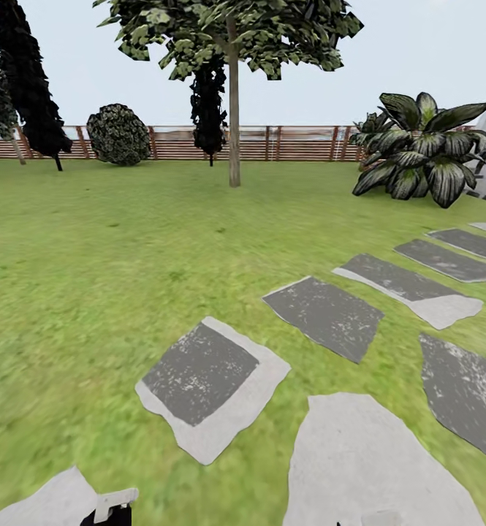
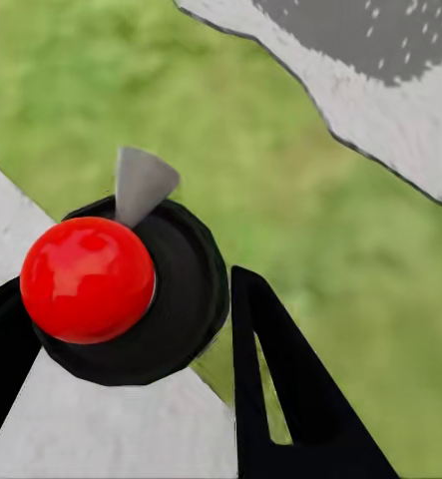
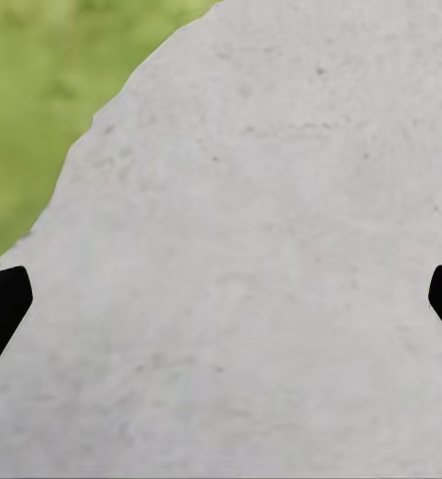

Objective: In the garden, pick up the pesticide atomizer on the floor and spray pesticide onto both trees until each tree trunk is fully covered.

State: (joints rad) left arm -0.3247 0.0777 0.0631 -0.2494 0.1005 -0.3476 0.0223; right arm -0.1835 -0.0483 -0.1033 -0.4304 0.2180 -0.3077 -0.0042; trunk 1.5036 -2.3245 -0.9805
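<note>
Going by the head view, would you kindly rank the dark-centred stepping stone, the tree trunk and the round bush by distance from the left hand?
1. Dark-centred stepping stone: nearest, just ahead and right of the left hand.
2. Tree trunk: mid-lawn, far ahead.
3. Round bush: farthest, by the fence.

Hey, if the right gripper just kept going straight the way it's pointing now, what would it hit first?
Most likely the pale stepping stone beneath it. In the right wrist view the right gripper is open, fingertips wide apart, with nothing between them and the slab. Grass lies off to one side. How far the stone is, I can't tell.
</note>
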